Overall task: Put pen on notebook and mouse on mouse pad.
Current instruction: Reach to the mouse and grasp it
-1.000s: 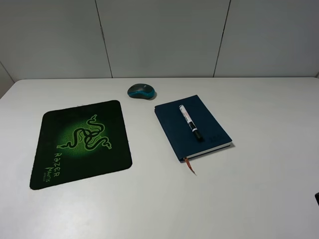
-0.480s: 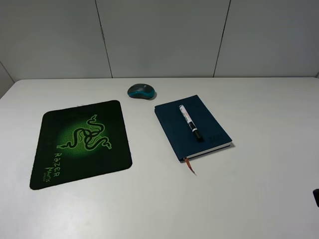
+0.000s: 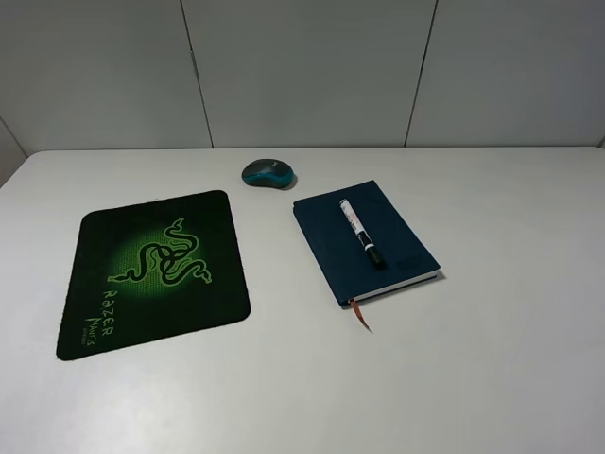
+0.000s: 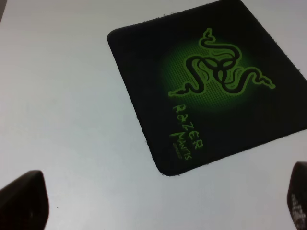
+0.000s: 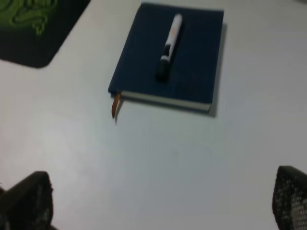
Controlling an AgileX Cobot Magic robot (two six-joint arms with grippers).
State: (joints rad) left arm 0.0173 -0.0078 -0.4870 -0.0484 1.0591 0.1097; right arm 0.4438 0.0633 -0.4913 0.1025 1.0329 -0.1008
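R gripper (image 5: 162, 203) retracted, pen (image 3: 361, 233) on notebook (image 3: 331, 251)

Likely lab: white table (image 3: 492, 378), wall panels (image 3: 302, 66).

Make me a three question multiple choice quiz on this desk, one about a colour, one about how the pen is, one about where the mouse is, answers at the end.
1. The logo on the mouse pad is: A red; B green; C white.
2. The pen is: A lying flat on the notebook; B standing upright; C lying on the mouse pad.
3. The mouse sits: A on the mouse pad; B on the notebook; C on the bare table.

Answers: 1 B, the snake logo and lettering show green on black. 2 A, it lies across the navy cover. 3 C, it rests on the table beyond the pad and notebook, touching neither.
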